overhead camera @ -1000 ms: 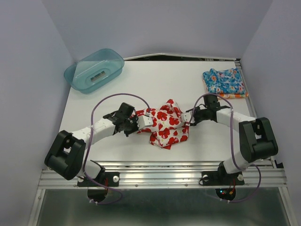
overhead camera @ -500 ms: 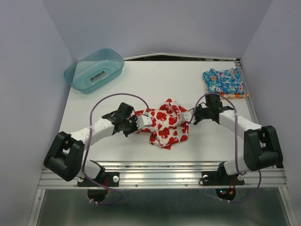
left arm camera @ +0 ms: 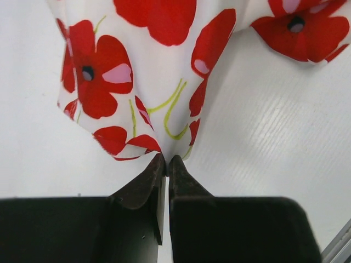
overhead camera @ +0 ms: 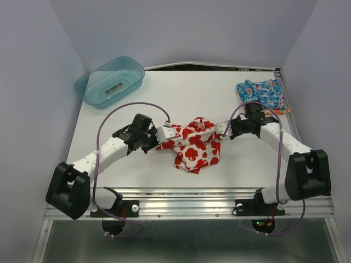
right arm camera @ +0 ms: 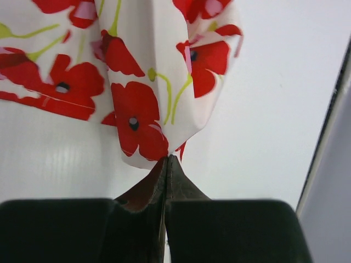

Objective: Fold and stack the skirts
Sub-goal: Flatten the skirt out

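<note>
You will find no text, brand, number or sign that can be read in any of the views. The dark rectangular patch seen through the teal plastic tub (overhead camera: 112, 87) is too small for you to make out any lettering. The white poppy skirt (overhead camera: 192, 149) shows you only its flower print.

Poppy skirt (left arm camera: 148, 76) cropped (upper edge).
</note>
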